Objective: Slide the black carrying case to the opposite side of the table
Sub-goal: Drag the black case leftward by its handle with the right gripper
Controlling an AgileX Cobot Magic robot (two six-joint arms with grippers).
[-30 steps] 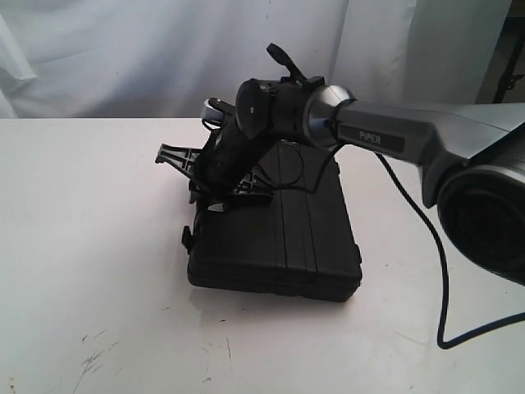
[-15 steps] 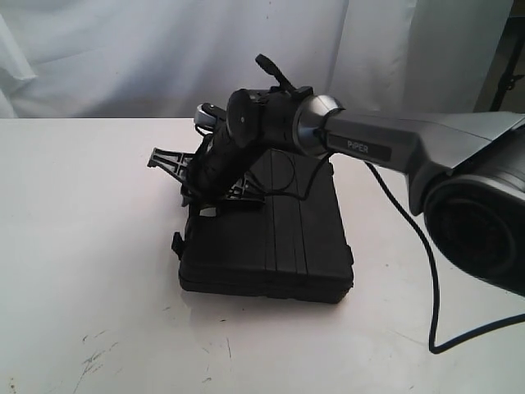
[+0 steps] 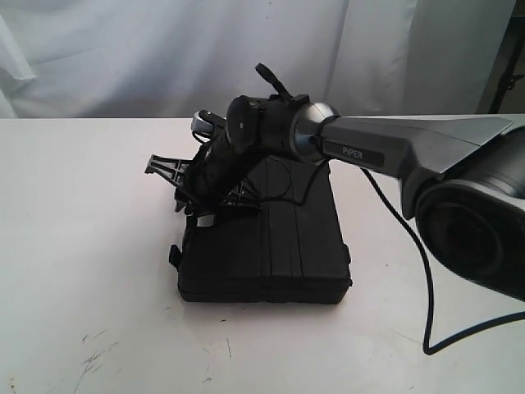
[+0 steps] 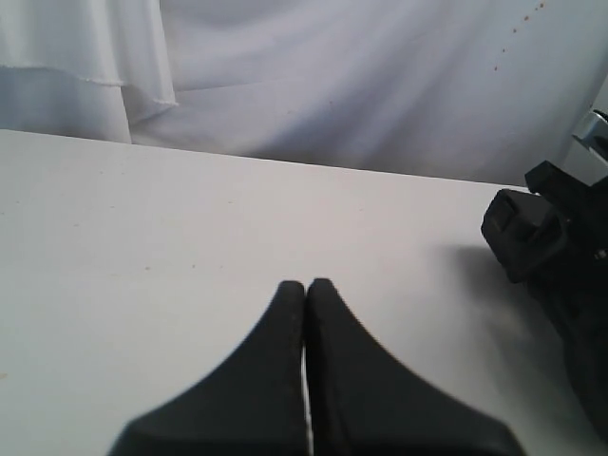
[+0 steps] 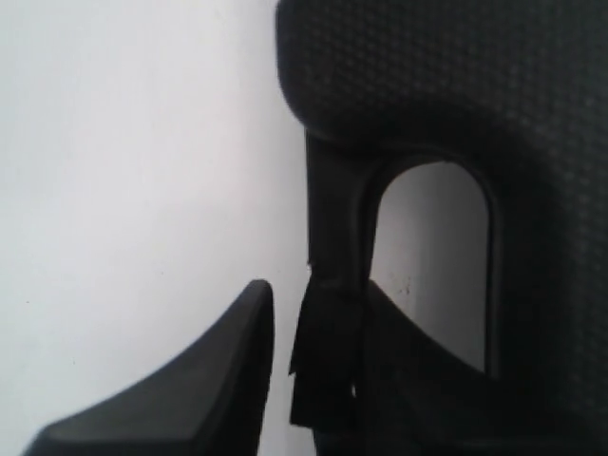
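the black carrying case is lying centrally on the table, right gripper straddling its far-left handle with fingers loosely parted, left gripper pinched together; advise dragging low and straight, avoiding swivel.

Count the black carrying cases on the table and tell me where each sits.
1. The black carrying case lies flat near the middle of the table, its handle between the jaws of the right gripper. No second one shows.

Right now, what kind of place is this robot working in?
Probably a lab test bench: a scuffed white table, a white cloth backdrop, and a robot arm over a black carrying case.
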